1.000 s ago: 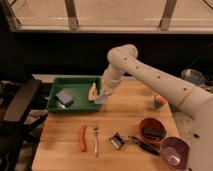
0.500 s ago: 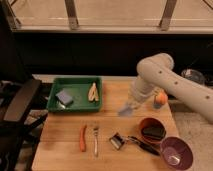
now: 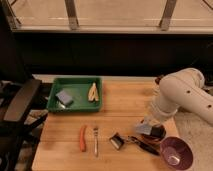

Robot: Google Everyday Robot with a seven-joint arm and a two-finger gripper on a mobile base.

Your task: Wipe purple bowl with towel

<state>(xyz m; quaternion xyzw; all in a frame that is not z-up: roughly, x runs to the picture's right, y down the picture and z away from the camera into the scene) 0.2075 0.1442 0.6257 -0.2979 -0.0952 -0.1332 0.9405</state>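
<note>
Hand [image 3: 149, 123] with towel [image 3: 142, 129] — nearer purple bowl [image 3: 176, 152]

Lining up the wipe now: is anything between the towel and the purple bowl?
Nothing visible blocks it. The gripper holds the towel by the brown bowl, which sits right beside the purple bowl, so keep above its rim.

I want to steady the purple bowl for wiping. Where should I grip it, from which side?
I'd pinch the right rim of the round glossy purple bowl from above: it sits upright, and the reddish-brown bowl crowds its left. The gripper, shut on the pale towel, hangs there.
</note>
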